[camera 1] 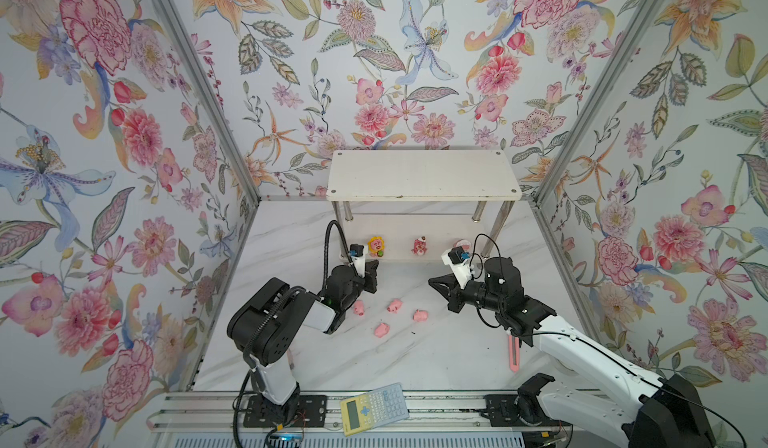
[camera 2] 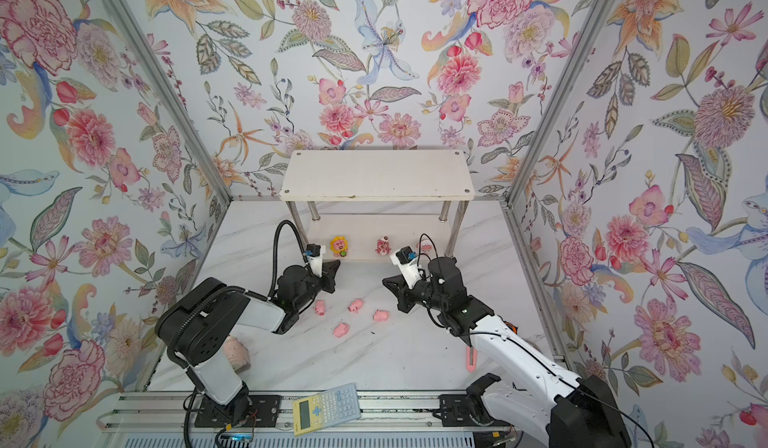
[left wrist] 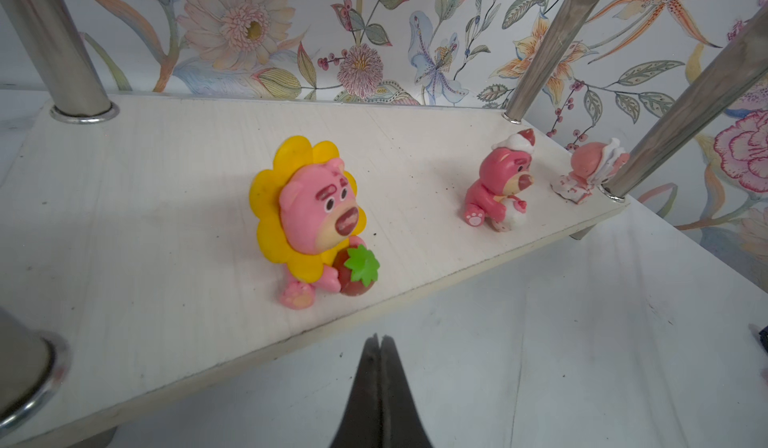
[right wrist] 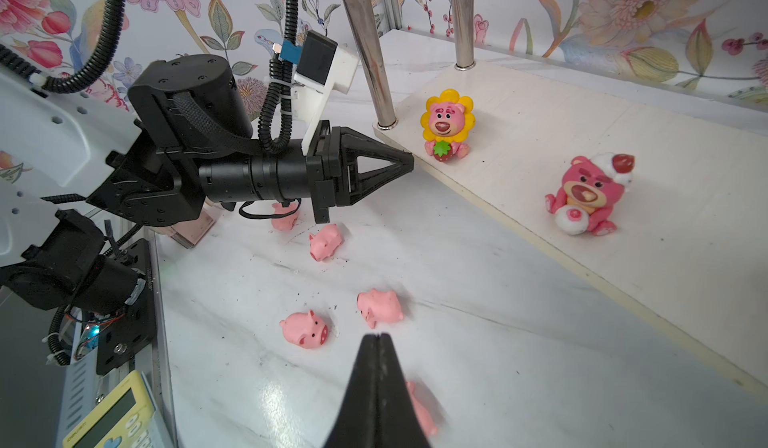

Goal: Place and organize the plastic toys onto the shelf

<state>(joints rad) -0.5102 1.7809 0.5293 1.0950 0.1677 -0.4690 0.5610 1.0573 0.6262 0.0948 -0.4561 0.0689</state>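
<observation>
shelf (camera 1: 424, 173) stands at the back of the table (camera 1: 436, 354). three toys sit in a row along the front of its lower tier, well apart from one another: yellow-maned toy (camera 1: 376, 245), dark pink bear (camera 1: 419, 246) and round pink-and-white toy (camera 1: 461, 243). the last stands beside a chrome leg.

left gripper (left wrist: 379, 340): jaws pressed together, holding nothing. its tip is over the table just short of the lower tier's front edge. the yellow-maned toy is near it but clear of it.

right gripper (right wrist: 378, 338): jaws pressed together, holding nothing. it is over the table and points toward the left gripper.

pink pigs (camera 1: 394, 305) lie loose on the table between the two grippers, none on the shelf. four show in both top views, five in the right wrist view. nearest pig (right wrist: 426, 412) lies partly hidden under the right gripper; contact cannot be told. another pig is partly hidden under the left gripper.
</observation>
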